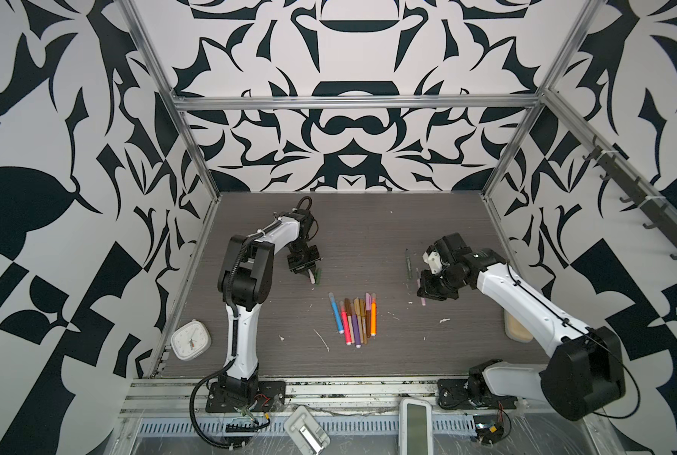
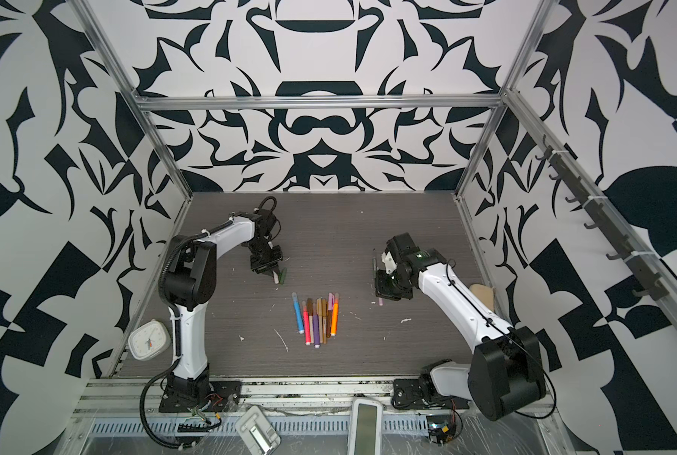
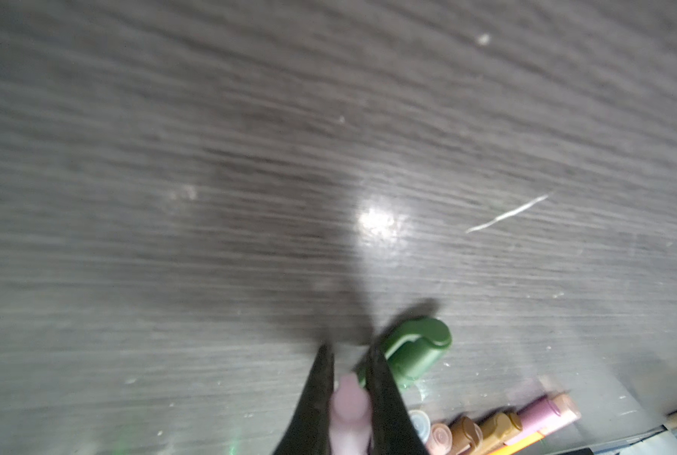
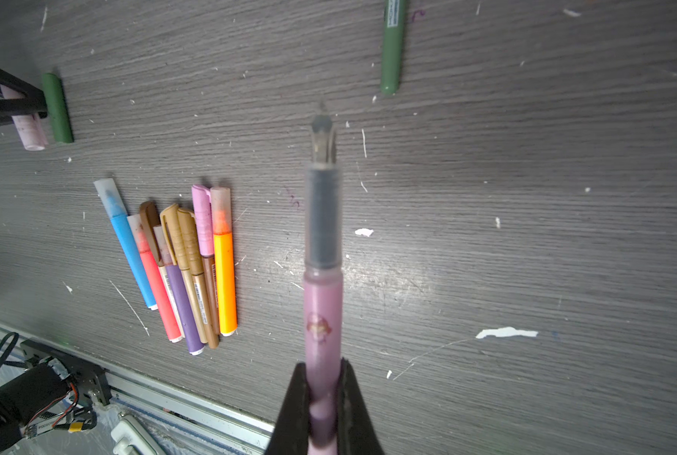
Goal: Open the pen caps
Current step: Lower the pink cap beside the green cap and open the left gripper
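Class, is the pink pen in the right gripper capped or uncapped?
Uncapped: the pink pen in the right gripper shows its bare nib.

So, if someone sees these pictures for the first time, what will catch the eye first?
Probably the fan of coloured pens, all capped, lying in the middle of the table. Next comes the right gripper, shut on an uncapped pink pen with its nib bare. Last is the left gripper, pinching a pale pink cap beside a green cap.

I see black-and-white swirled walls (image 1: 348, 59), a grey wood-grain tabletop (image 1: 368, 220), a green cap (image 3: 415, 350), a pale pink cap (image 3: 348, 409), a pink pen (image 4: 323, 315).
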Controlling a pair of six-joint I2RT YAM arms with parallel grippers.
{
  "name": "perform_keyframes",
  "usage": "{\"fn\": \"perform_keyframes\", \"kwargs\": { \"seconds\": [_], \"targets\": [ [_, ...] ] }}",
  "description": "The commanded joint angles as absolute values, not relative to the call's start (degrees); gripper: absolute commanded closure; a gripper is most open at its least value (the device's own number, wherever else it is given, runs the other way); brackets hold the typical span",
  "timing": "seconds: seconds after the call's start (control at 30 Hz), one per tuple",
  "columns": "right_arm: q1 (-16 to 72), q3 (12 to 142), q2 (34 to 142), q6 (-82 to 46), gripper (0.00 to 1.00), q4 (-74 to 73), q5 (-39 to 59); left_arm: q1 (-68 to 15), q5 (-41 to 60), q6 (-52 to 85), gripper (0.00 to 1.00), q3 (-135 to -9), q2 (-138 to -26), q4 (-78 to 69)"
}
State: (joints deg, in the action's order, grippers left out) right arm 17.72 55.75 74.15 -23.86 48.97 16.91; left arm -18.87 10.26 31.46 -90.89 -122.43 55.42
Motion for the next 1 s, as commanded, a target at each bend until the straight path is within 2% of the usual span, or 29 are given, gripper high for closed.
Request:
{"fn": "perform_keyframes", "kwargs": {
  "seconds": [0.0, 0.07, 0.23, 0.6, 0.97],
  "targets": [
    [17.5, 55.9, 72.5, -24.0, 1.00, 48.9, 17.0, -19.0, 6.6, 29.5, 0.78, -89.1, -126.1, 55.7],
    [17.5, 56.1, 72.8, -24.0, 1.00, 48.8, 17.2, -19.1, 5.2, 28.3, 0.70, -88.9, -126.1, 56.4],
    [17.5, 56.6, 73.2, -23.8, 1.00, 48.9, 17.2, -19.0, 4.2, 26.8, 0.65, -89.4, -126.0, 57.1],
    [16.9, 60.5, 75.7, -20.6, 1.00, 50.1, 15.6, -18.9, 6.9, 29.0, 0.62, -90.6, -124.4, 56.4],
    [10.9, 76.6, 95.7, -11.1, 1.00, 52.8, 10.6, -17.4, 7.9, 28.0, 0.62, -93.4, -113.5, 58.9]
  ]
}}
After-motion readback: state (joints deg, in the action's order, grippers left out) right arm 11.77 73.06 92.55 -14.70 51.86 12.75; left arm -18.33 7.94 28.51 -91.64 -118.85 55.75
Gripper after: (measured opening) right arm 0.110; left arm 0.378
